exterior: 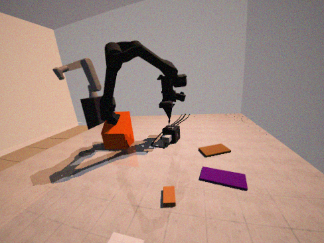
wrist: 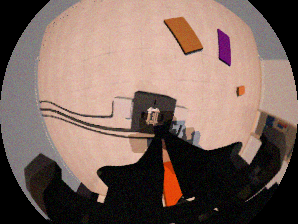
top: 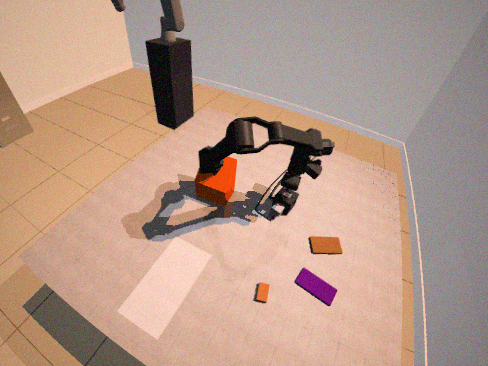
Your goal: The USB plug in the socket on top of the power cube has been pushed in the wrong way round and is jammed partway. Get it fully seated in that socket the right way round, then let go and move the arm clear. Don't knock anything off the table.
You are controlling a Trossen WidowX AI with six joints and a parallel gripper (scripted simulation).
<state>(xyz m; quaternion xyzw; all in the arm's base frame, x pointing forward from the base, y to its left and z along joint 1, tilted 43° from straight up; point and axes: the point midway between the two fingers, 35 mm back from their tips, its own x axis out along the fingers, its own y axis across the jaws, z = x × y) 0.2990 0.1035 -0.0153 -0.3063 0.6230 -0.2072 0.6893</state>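
Note:
The black power cube [top: 287, 198] [exterior: 174, 134] [wrist: 141, 101] stands on the table under the arm, with a pale block [exterior: 166, 139] at its front side. My gripper [exterior: 169, 121] [wrist: 161, 133] points straight down, its tips just above the cube's top. The fingers are shut on the USB plug [wrist: 153, 116], which shows as a small dark piece at the fingertips over the near edge of the top. The socket is in plain view beyond the fingertips. I cannot tell which way round the plug is.
Thin dark cables [exterior: 183, 118] [wrist: 85, 123] run from the cube. An orange wedge block [top: 224, 186] [exterior: 119, 137] stands by the arm's base. A brown slab [top: 326, 245] [exterior: 214, 150], a purple slab [top: 316, 286] [exterior: 223, 178] and a small orange block [top: 262, 292] [exterior: 168, 196] lie farther off.

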